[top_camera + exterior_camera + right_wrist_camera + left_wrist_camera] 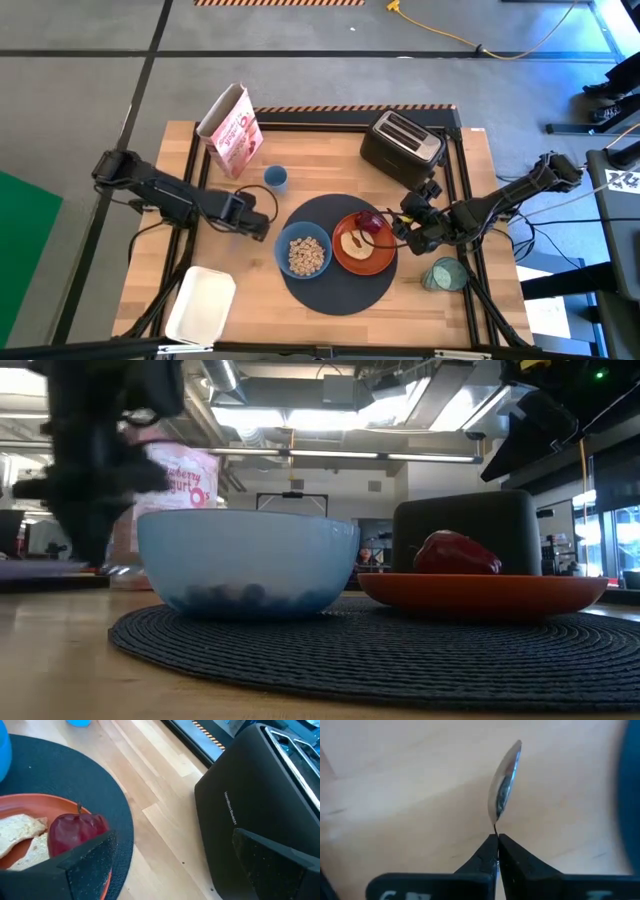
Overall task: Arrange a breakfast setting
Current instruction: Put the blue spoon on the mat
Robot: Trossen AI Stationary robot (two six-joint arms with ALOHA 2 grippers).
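Note:
The dark round mat (335, 290) lies at the table's middle. On it stand the blue bowl (303, 253) with cereal and the orange plate (375, 262) with bread (352, 243) and the dark red fruit (370, 222). The pale green cup (443, 273) stands right of the mat. My left gripper (258, 225) is left of the bowl, shut on the metal spoon (504, 780). My right gripper (175, 840) is open and empty just right of the plate, with the fruit (75, 832) beside one finger. My left gripper pinches the spoon's thin handle (495, 829) between its two fingertips, with the fingers lying along the spoon. The spoon's bowl (506, 775) sticks out beyond the fingertips, turned on edge, over the bare wooden table. I cannot tell whether it touches the table.
The black toaster (402, 147) stands at the far right, close behind my right gripper. A cereal box (232, 130) and a small blue cup (276, 178) stand at the far left. A white rectangular tray (200, 305) lies at the near left corner.

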